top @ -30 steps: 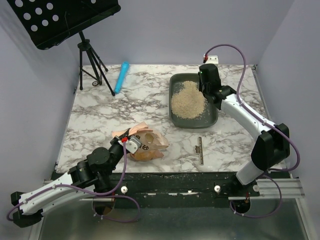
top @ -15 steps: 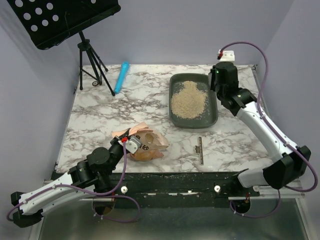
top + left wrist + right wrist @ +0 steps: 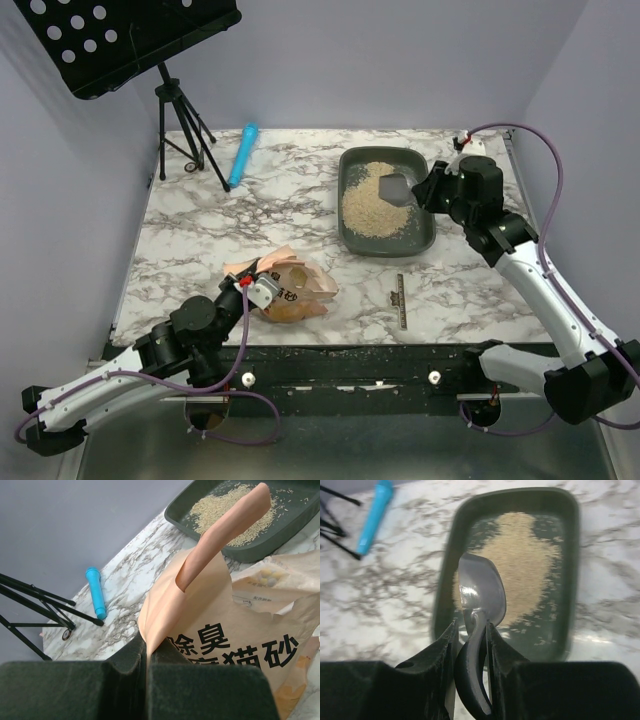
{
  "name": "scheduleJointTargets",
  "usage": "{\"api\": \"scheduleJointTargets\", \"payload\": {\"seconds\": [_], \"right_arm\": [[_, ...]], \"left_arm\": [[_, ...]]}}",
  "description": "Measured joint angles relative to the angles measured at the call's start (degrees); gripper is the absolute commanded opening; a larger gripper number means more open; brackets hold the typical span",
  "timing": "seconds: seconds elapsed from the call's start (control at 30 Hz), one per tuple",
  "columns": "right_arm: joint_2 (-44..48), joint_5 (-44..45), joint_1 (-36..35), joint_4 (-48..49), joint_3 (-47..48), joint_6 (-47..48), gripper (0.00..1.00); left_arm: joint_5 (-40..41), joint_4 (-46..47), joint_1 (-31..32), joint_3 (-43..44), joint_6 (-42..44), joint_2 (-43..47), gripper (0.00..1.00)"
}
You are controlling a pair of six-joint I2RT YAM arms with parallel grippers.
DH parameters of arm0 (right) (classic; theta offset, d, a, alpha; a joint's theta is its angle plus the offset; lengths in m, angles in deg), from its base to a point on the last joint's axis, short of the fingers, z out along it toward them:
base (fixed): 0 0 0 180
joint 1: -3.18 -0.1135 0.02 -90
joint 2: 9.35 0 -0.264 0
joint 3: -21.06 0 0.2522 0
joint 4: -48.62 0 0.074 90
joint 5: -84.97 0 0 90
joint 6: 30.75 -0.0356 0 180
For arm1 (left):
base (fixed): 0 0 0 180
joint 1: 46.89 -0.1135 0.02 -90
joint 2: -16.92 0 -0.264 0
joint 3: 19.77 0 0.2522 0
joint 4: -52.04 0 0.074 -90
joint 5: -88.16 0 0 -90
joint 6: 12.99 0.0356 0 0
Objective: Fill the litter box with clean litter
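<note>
My right gripper [image 3: 471, 630] is closed narrowly around the dark handle of a silver metal scoop [image 3: 481, 592]. The scoop's bowl looks empty and hangs just ahead of my fingers, over the near part of the litter box [image 3: 572, 540]. The clean litter [image 3: 525, 565] lies in a loose pale mound beyond and beneath the scoop. It covers much of the floor, with bare grey-green patches in the corners.

My left gripper [image 3: 146, 652] is pinched fully shut on a thin upper flap of the orange litter bag [image 3: 225, 630], which slumps on the marble table [image 3: 200, 230] just ahead of it. The litter box is well beyond, up and to the right.

I judge the main risks to be these:
- The scoop handle could swivel between my fingers, since the hold is narrow, and fling grains over the rim.
- A hard push could heap litter against one wall and spill it.
- The flap could tear or slip if I lift, and the bag would drop.
- The bag and the box are well apart, so any carry across risks spilling.

A blue tube [image 3: 242, 153] and a music stand's tripod [image 3: 180, 130] lie far to the left of my right gripper. A small dark strip [image 3: 400, 300] lies nearer the arm bases. Nothing stands between the scoop and the litter.
</note>
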Motion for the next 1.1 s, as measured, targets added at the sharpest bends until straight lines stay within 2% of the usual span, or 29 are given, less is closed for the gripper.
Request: {"api": "scheduleJointTargets", "payload": {"seconds": [0.17,0.23,0.57,0.9,1.1], "right_arm": [[0.28,-13.60,-0.46,7.32,-0.98,-8.22,0.01],[-1.31,-16.20,-1.49,11.06,-2.01,-11.19,0.00],[-20.26,-17.59,-14.34,26.14,-2.29,-16.63,0.00],[-40.57,-18.56,-15.15,28.63,13.94,-18.32,0.00],[-47.74,-22.34,-14.99,28.17,20.76,-19.80,0.00]], "left_arm": [[-0.13,-0.02,0.00,0.00,0.00,0.00,0.00],[-0.15,-0.04,0.00,0.00,0.00,0.00,0.00],[-0.37,-0.92,0.00,-0.04,-0.22,1.40,0.00],[-0.50,-1.07,0.00,-0.09,-0.37,1.66,0.00],[-0.50,-0.92,0.00,-0.13,-0.37,1.49,0.00]]}}
